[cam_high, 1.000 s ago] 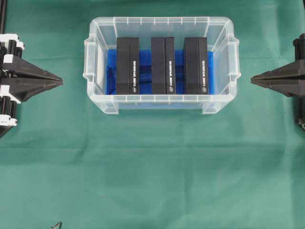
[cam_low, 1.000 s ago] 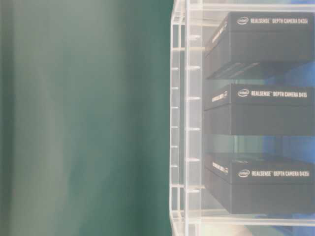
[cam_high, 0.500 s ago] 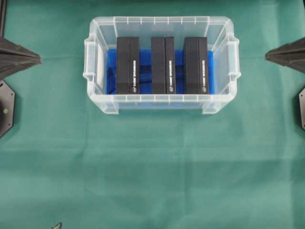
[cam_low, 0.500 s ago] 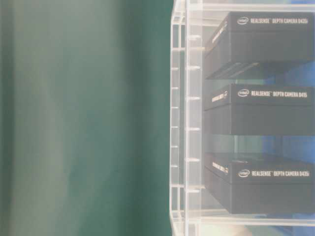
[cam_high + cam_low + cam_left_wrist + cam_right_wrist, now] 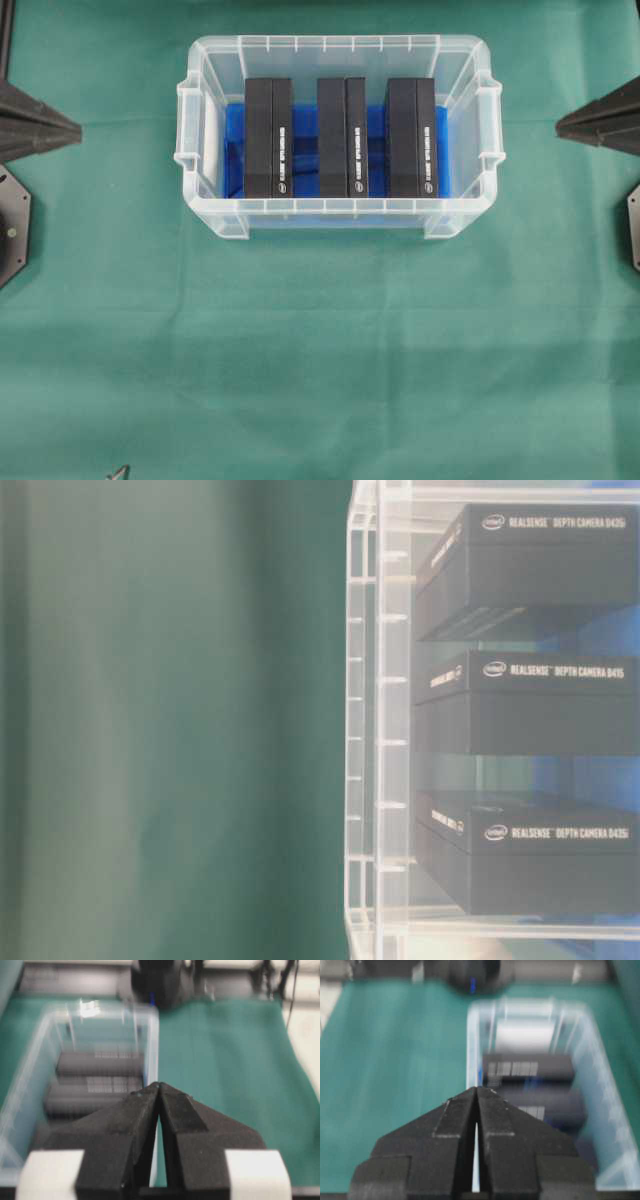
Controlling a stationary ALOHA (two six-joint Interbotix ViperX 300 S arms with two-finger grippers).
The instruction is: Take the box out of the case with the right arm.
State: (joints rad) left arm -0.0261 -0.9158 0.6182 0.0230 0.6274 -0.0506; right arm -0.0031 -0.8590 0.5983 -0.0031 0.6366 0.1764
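The case [image 5: 196, 120] is a clear plastic bin with a blue floor, standing at the top centre of the green cloth. Three black boxes stand side by side inside it: left [image 5: 268, 138], middle [image 5: 342, 137], right [image 5: 412, 137]. The table-level view shows the same boxes [image 5: 540, 570] through the case wall [image 5: 365, 730]. My right gripper [image 5: 562, 124] is shut and empty, right of the case and apart from it; its tips [image 5: 476, 1088] meet in the right wrist view. My left gripper [image 5: 78, 128] is shut and empty at the left edge, tips [image 5: 159, 1084] together.
Green cloth covers the whole table [image 5: 320, 350]. Black arm base plates show at the left edge [image 5: 12, 225] and the right edge [image 5: 633, 225]. A small dark object [image 5: 120, 472] pokes in at the bottom left.
Both grippers have drawn back toward the frame edges and shifted up since a second ago, with less of each arm in view. The case and boxes have not moved.
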